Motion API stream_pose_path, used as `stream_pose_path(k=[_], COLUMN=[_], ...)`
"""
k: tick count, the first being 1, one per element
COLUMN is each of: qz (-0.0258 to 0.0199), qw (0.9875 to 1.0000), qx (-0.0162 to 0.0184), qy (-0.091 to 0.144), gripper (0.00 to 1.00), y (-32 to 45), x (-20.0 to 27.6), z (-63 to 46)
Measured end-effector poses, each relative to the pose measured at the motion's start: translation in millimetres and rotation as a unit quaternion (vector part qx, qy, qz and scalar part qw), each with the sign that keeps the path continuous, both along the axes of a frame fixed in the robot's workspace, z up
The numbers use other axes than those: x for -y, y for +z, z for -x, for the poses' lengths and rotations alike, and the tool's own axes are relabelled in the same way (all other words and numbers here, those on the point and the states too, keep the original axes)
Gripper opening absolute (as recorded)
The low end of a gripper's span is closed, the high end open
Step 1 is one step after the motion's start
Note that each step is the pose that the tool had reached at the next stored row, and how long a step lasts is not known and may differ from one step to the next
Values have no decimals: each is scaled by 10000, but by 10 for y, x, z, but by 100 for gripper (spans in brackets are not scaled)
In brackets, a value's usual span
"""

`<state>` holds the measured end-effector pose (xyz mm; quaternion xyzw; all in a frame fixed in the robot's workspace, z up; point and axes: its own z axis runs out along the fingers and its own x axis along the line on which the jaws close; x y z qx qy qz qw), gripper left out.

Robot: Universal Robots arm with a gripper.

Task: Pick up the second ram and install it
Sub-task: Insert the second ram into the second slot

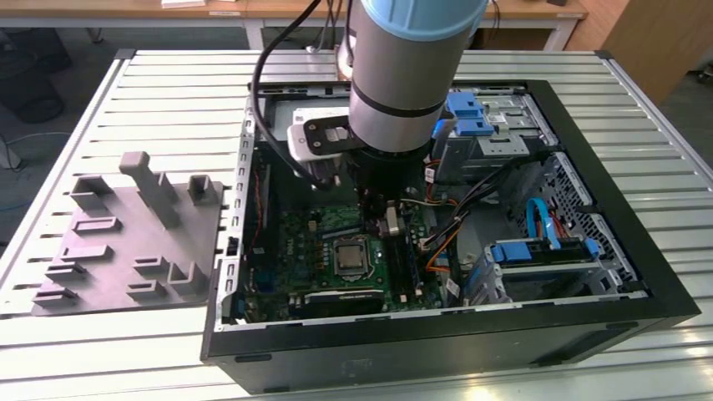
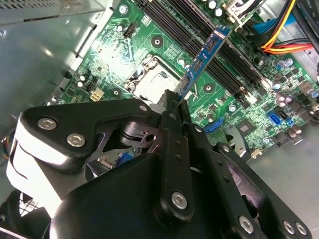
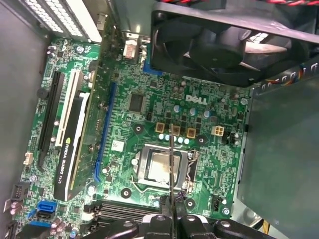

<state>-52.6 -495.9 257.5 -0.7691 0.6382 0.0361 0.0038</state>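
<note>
Second ram (image 2: pixel 203 62) was pinched by one end in the hand (image 2: pixel 173 105), hanging above the motherboard (image 3: pixel 149 104) by the CPU socket (image 3: pixel 152 167), not seated. Risk: the tilted stick could miss the black slots (image 2: pixel 172 22) or slip under pressing.

Bright, even light from above in the exterior view; white sheen on the table (image 1: pixel 112 351); heavy shade inside the case (image 1: pixel 446 342); soft glare on the metal panel (image 2: pixel 45 55) and glossy highlights on the gripper (image 2: pixel 173 101) in the second wrist view; gloom around the fan (image 3: pixel 224 45) in the first wrist view.
</note>
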Motion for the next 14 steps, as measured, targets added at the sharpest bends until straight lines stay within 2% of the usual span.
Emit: stream_pose_path(k=[9,14], qz=[0,0], qw=[9997,9997], qx=[0,0], qy=[246,255], gripper=[14,14], y=[0,0], x=[0,0], z=[0,0])
